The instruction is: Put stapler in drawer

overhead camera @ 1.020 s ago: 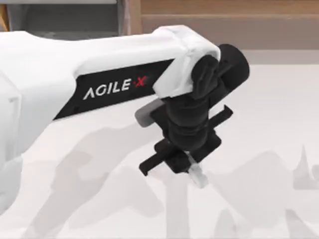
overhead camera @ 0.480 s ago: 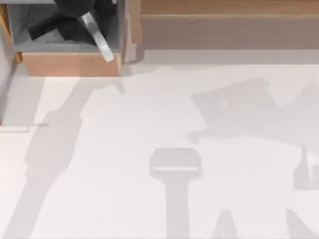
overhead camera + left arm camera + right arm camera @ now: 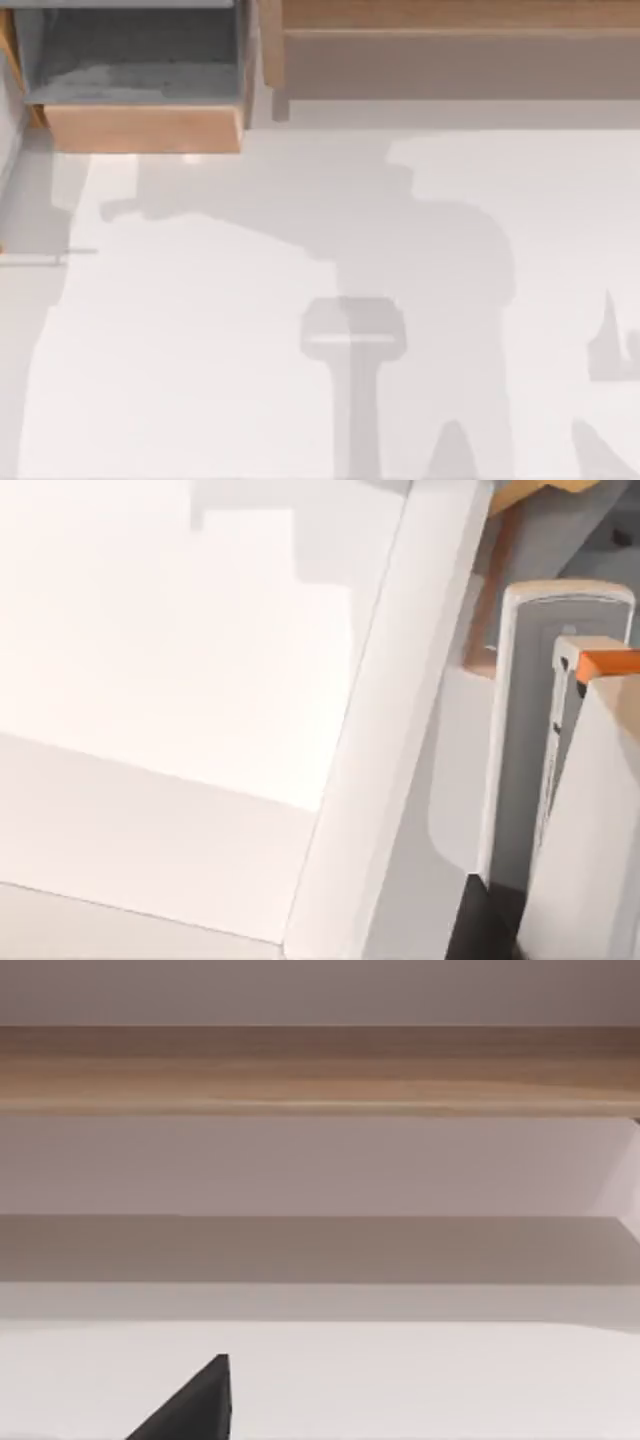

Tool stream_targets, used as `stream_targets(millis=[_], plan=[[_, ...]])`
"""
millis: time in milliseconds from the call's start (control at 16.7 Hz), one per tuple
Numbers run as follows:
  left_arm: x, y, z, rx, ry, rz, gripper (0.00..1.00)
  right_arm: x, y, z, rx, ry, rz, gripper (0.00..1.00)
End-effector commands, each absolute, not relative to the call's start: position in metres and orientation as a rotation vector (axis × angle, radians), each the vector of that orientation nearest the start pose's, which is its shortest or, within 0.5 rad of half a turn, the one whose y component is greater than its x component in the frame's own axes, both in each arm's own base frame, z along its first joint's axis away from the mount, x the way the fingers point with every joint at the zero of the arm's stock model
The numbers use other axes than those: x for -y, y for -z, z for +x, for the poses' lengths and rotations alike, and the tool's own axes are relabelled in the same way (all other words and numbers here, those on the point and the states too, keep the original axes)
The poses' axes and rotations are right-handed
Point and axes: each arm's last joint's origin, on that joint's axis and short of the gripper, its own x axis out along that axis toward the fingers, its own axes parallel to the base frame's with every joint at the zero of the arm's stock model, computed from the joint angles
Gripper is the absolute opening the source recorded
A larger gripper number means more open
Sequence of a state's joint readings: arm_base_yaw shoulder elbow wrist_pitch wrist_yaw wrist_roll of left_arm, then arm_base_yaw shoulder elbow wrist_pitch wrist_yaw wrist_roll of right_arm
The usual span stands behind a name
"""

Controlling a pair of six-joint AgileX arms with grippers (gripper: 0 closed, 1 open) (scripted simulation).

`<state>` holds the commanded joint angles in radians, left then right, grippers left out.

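While the drawer (image 3: 140, 128) is standing open at the tabletop's (image 3: 200, 380) far left corner, its light wooden front panel is facing the near edge and its grey floor is lying partly in shadow. I cannot tell where the stapler is lying relative to either gripper, but it is not showing inside the drawer. Broad grey arm shadows are falling across the middle of the tabletop, and a flat T-shaped shadow (image 3: 352, 330) is sitting nearer the front edge. A long wooden ledge (image 3: 450, 60) is running along the far edge beside the drawer. One dark tip of the right gripper (image 3: 195, 1405) is hanging over the pale tabletop, facing that ledge. What looks like a dark part of the left gripper (image 3: 485, 920) is showing beside white panels. Whether either gripper is apart or together cannot be told.
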<state>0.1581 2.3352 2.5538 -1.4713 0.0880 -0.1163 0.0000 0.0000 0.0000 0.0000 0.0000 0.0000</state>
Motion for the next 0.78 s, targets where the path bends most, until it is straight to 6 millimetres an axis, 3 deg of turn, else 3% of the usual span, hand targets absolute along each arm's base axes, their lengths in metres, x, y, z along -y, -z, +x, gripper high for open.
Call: stream_targets(millis=[180, 360, 600, 780], plan=[[-0.135, -0.267, 0.468, -1.323, -0.133, -0.161, 0.0, 0.001, -0.16, 0.106, 0.0, 0.0, 0.0, 1.0], [-0.167, -0.218, 0.475, -1.428, -0.078, -0.082, 0.0, 0.001, -0.16, 0.106, 0.0, 0.0, 0.0, 1.0], [-0.177, -0.171, 0.479, -1.541, 0.01, -0.009, 0.0, 0.001, -0.16, 0.106, 0.0, 0.0, 0.0, 1.0], [-0.176, -0.163, 0.48, -1.569, 0.031, 0.004, 0.0, 0.001, -0.16, 0.106, 0.0, 0.0, 0.0, 1.0]])
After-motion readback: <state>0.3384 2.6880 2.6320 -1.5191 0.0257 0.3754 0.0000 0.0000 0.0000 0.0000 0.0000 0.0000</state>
